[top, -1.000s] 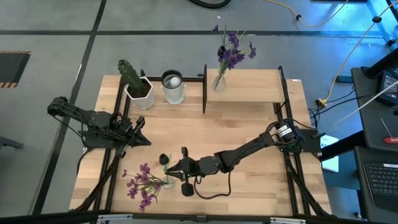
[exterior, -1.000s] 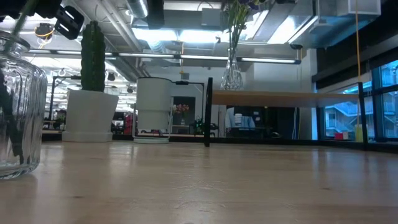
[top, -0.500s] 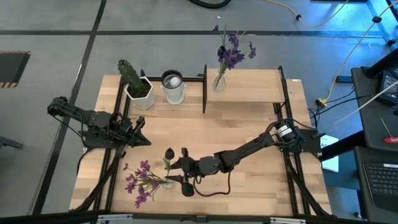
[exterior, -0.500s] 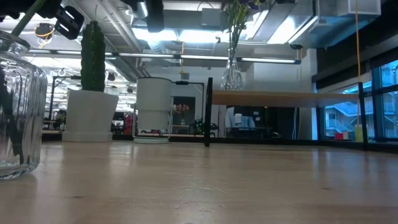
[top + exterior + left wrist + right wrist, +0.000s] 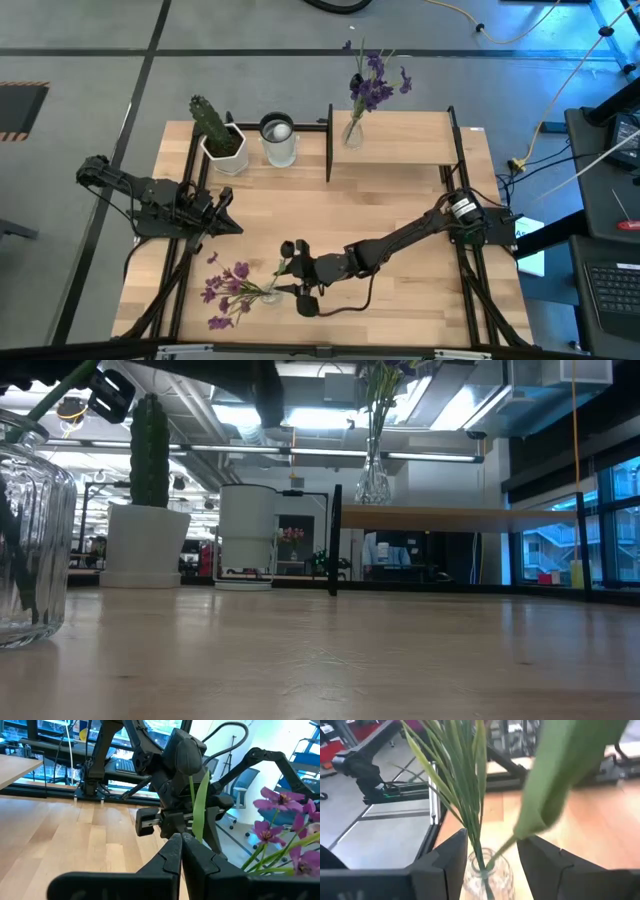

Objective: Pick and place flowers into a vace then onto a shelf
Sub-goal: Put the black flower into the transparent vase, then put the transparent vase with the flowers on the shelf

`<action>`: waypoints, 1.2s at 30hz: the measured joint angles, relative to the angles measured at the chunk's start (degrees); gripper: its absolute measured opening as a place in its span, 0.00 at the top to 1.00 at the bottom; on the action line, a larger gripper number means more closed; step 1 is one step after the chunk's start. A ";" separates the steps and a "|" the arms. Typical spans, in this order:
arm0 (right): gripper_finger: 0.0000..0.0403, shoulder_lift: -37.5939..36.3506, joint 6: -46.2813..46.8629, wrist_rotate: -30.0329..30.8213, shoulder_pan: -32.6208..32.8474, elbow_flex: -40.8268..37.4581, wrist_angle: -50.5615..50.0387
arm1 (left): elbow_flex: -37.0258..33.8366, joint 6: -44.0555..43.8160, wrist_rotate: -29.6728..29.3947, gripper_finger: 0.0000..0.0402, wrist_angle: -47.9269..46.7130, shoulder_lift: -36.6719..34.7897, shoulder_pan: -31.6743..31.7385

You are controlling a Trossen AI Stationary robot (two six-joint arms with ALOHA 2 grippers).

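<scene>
The pinker flowers (image 5: 228,290) stand with their stems in a clear glass vase (image 5: 268,292) on the tabletop near its front edge. The blooms lean toward the table's left. My right gripper (image 5: 284,278) reaches in from the right and is open. Its fingers stand on either side of the green stems (image 5: 477,835) just above the vase (image 5: 487,870) and touch nothing that I can see. The darker violet flowers (image 5: 375,85) stand in a second glass vase (image 5: 352,130) on the shelf (image 5: 410,140). My left gripper (image 5: 232,226) waits shut and empty near the table's left edge.
A cactus in a white pot (image 5: 215,135) and a white cup (image 5: 279,142) stand at the far left, beside the shelf's black post (image 5: 329,155). Bare tabletop (image 5: 380,200) lies between the shelf and my right arm.
My right gripper has opened and let go of a dark flower's stem in the pinker flowers' vase. It has moved a little lower, and its fingers have drawn a little toward the table's right. The bunch has settled in the vase, its blooms leaning farther toward the left.
</scene>
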 joint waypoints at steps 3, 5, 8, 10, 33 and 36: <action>0.57 -1.01 2.38 -0.11 0.00 0.00 -3.43 | 0.00 0.00 0.00 0.99 0.00 0.01 -0.01; 0.57 -1.08 3.64 -1.37 0.00 0.00 -4.39 | 0.00 0.00 0.02 0.99 0.00 0.02 0.00; 0.57 -1.08 6.42 -5.47 -0.02 0.00 -7.50 | 0.00 0.02 0.02 0.99 0.00 0.00 -0.02; 0.57 -1.08 8.53 -7.40 0.12 0.00 -9.60 | 0.00 0.01 0.02 0.99 0.01 0.00 0.00; 0.57 -1.06 13.64 -5.93 1.83 -0.04 -9.20 | 0.00 0.01 0.02 0.99 -0.02 0.01 -0.01; 0.57 -0.75 10.35 -5.05 1.84 -0.04 -9.54 | 0.00 0.02 0.01 0.99 -0.02 0.02 -0.01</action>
